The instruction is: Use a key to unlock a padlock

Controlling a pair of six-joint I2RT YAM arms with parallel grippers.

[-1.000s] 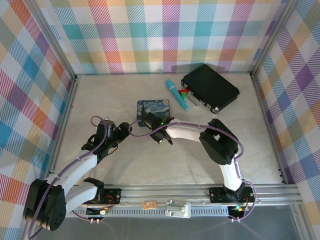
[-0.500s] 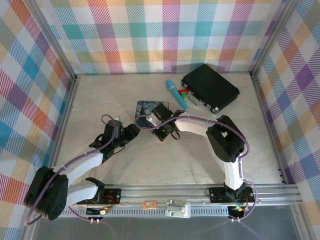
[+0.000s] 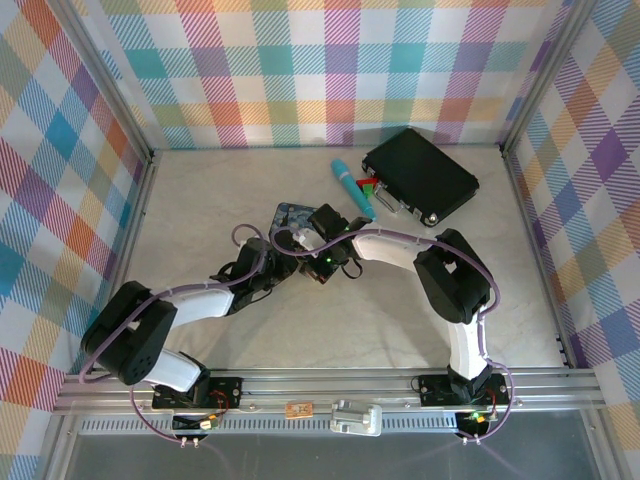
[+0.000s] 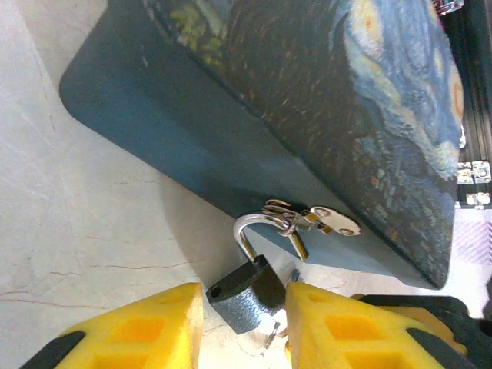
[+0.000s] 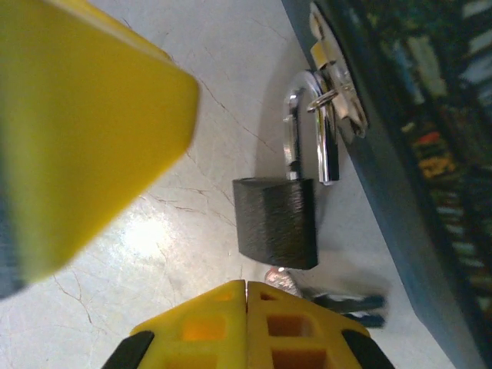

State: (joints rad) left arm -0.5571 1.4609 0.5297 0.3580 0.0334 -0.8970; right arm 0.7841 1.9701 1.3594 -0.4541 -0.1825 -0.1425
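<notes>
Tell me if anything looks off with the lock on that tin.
The padlock hooked through the hasp of the tin looks odd. One leg of its shackle seems to hang free beside the body, as if it were already open.

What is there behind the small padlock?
Behind the padlock is the painted tin, its side wall carrying a silver hasp whose ring the shackle passes through. The wall directly behind the lock's body is covered.

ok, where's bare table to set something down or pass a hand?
Free: table between left wall and tin; right side nearer than black case; near centre before rail. Crowded: tin's near edge, with padlock, left gripper, right gripper; teal pen by case.
</notes>
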